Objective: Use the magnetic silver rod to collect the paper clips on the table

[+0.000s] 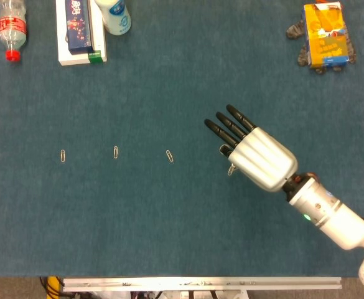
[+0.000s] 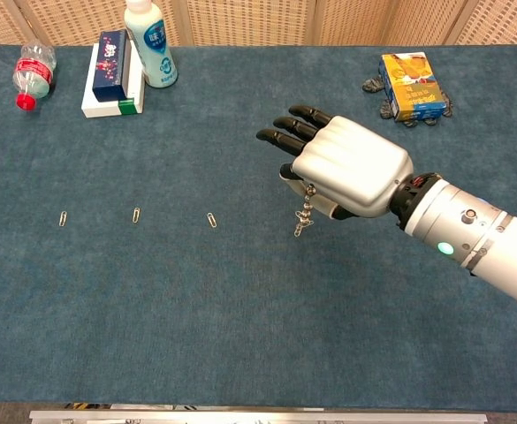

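The right hand [image 2: 351, 172] has a smooth silver-grey shell over its back, ridged lengthwise into rounded knuckle lines. Its fingers [image 2: 285, 134] are glossy black and slim with rounded tips. A short black collar joins the hand to the wrist. The forearm [image 2: 483, 247] is a white cylinder with a dark seam ring, a small round screw-like dot and a glowing green light [image 2: 442, 248].

Blue table [image 1: 169, 237] carries three paper clips [image 1: 115, 152], bottles, boxes.
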